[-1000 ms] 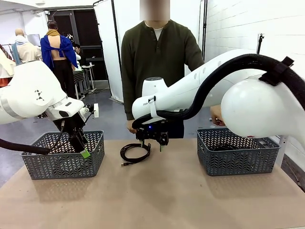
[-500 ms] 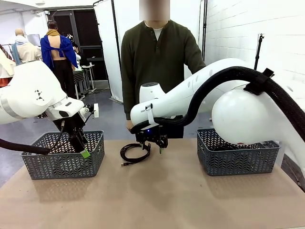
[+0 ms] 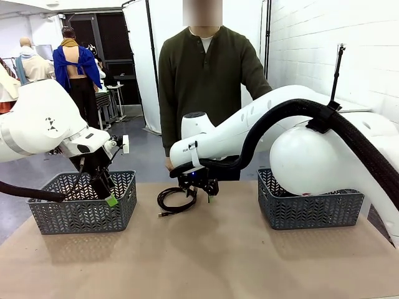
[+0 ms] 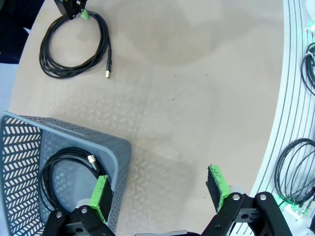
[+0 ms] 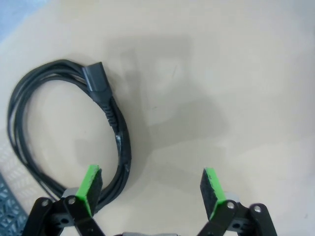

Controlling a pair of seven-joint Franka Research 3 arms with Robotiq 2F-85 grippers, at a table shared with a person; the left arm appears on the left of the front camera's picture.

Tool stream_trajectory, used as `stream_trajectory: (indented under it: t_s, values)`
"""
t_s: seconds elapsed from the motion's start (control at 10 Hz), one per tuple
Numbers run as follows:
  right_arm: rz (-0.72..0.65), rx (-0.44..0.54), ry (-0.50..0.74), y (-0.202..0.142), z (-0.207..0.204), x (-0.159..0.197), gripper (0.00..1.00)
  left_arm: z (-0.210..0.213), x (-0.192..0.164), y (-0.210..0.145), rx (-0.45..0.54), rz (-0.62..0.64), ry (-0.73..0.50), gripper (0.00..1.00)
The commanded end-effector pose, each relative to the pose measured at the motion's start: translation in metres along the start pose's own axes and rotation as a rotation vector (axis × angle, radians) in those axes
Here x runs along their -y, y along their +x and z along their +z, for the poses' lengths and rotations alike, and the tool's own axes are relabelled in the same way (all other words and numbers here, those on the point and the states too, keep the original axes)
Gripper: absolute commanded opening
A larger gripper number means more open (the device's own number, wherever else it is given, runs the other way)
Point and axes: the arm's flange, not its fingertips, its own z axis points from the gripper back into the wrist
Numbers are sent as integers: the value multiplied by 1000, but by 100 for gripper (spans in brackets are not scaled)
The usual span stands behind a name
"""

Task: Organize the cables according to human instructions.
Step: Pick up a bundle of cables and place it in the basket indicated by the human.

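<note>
Right gripper (image 5: pixel 150 189) is held open just beside the coiled cable (image 5: pixel 64 132) mid-table, while the left gripper (image 4: pixel 160 194) is held open over the left basket (image 4: pixel 59 147).

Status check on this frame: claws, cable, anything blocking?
Right claw open, low at coiled cable on table, one finger beside its loops. Left claw open over left basket rim, a coil inside. Nothing blocking.

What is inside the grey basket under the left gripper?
One coiled black cable lies in the grey basket; the left gripper covers part of the basket floor.
</note>
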Motion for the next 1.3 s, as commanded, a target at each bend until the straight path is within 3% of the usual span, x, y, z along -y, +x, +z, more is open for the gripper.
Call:
stream_trajectory:
  t_s: [0.0,1.1,1.2]
  values:
    - [-29,24,-43,7,-6,-9,100,1,-2,2,-2,2,5,100]
    - [-18,-31,-123,9,-23,-9,100,1,-2,2,-2,2,5,100]
    - [-28,-43,-124,10,-24,-8,83,1,-2,2,-2,2,5,100]
